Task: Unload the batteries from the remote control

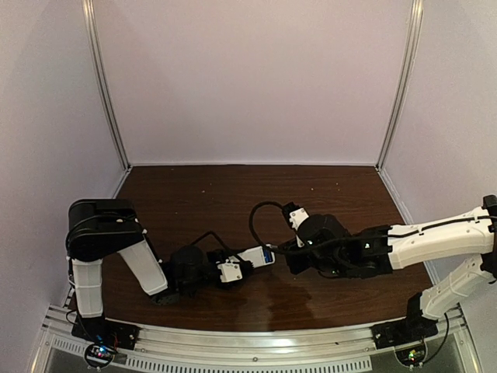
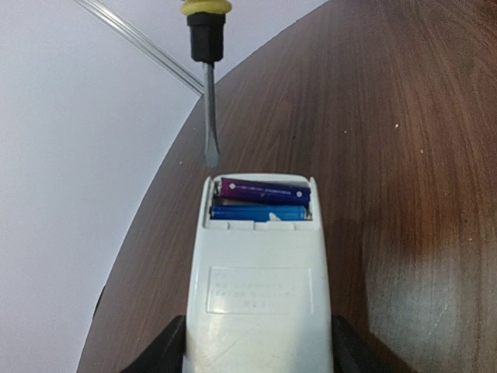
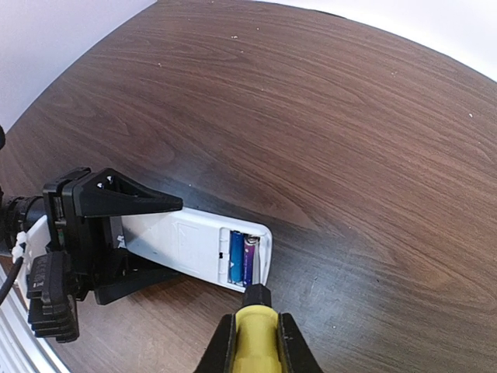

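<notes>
Left pincer [image 2: 258,351] clamped the flat white plastic remote control [image 2: 260,287] steady so my right pincer [image 3: 251,342], clenching the yellow-handled screwdriver [image 2: 208,116], could reach its slim batteries [image 2: 260,212].

- The remote control [image 2: 260,295] is white.
- Of the two batteries [image 2: 260,211], one is purple and one is blue.
- The screwdriver [image 2: 206,47] has a yellow handle, a black neck and a grey metal tip.
- The table [image 2: 411,140] is dark brown with wavy wood lines and tiny pale specks.
- The wall [image 1: 256,78] is pale whitish-purple.
- The left gripper [image 2: 258,353] is black.
</notes>
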